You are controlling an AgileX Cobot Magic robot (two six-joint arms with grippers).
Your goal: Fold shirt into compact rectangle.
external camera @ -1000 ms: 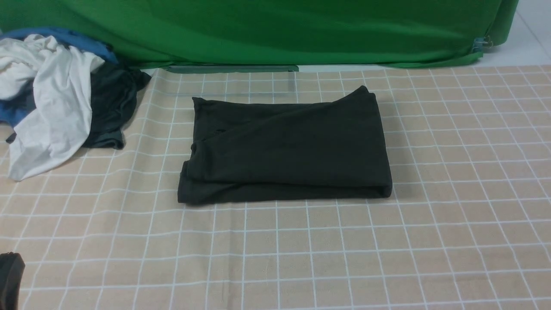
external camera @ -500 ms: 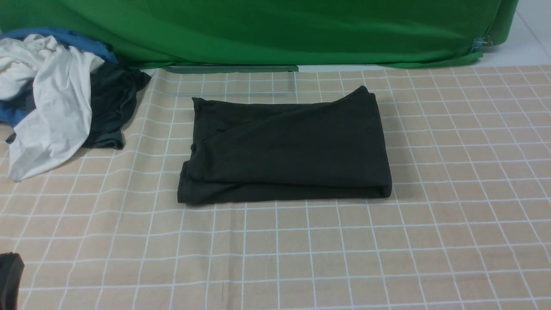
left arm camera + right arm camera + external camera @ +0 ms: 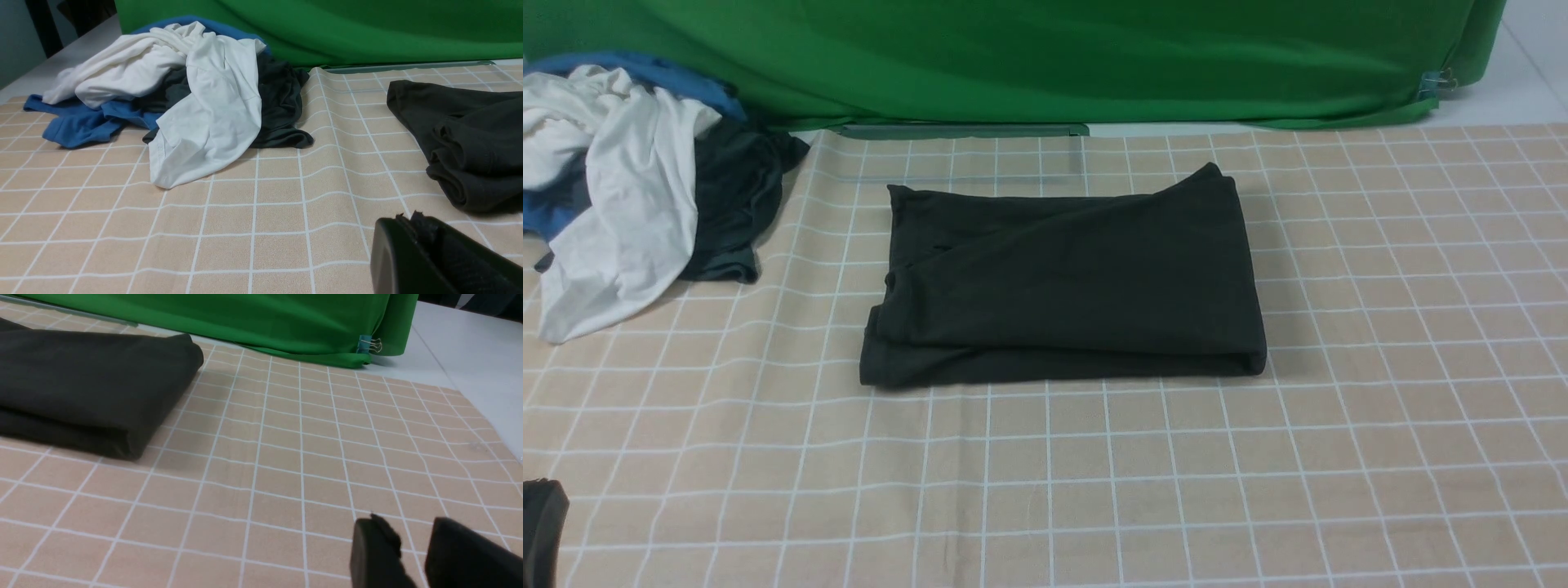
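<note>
Now I see the shirt (image 3: 1066, 286) folded mid-bench, long axis left-right; my left gripper (image 3: 412, 241), pressed together, sits nearer it than the empty, parted right gripper (image 3: 412, 547).

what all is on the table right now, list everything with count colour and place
shirt: 1, black, folded into a rectangle, centre of the table
white garment: 1, white, crumpled on top of the pile at the far left
blue garment: 1, blue, under that pile
dark grey garment: 1, dark grey, pile's right edge
tablecloth: 1, beige with white grid, covering the table
backdrop: 1, green, behind the table
binder clip: 1, on the backdrop's corner
left gripper: 1, black, shut, empty
right gripper: 1, black, open, empty
</note>
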